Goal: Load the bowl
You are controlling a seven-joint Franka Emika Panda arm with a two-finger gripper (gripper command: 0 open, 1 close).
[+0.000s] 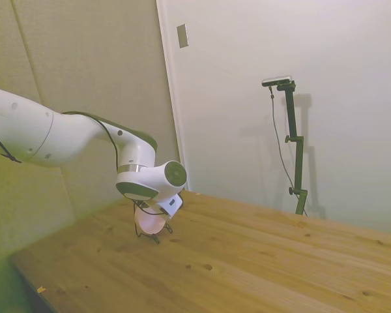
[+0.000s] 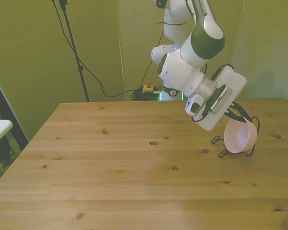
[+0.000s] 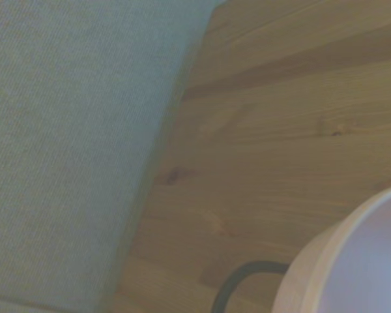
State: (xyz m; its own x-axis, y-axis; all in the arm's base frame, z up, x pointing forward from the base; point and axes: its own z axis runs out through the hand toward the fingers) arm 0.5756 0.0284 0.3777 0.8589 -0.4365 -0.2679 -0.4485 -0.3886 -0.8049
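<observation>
A wooden surface point(image 2: 110, 163) filled the front view, with the white arm point(image 2: 192, 52) bent down toward 3 o'clock. There a pink bowl point(image 2: 240, 136) stood on edge in a black wire rack point(image 2: 224, 153), directly under the jaws point(image 2: 237, 115). They were clenched on its rim. Loading looked nearly finished; next, letting go and lifting clear without tipping it.

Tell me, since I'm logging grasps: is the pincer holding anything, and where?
Yes. The pincer is at the pink bowl's upper rim.
</observation>
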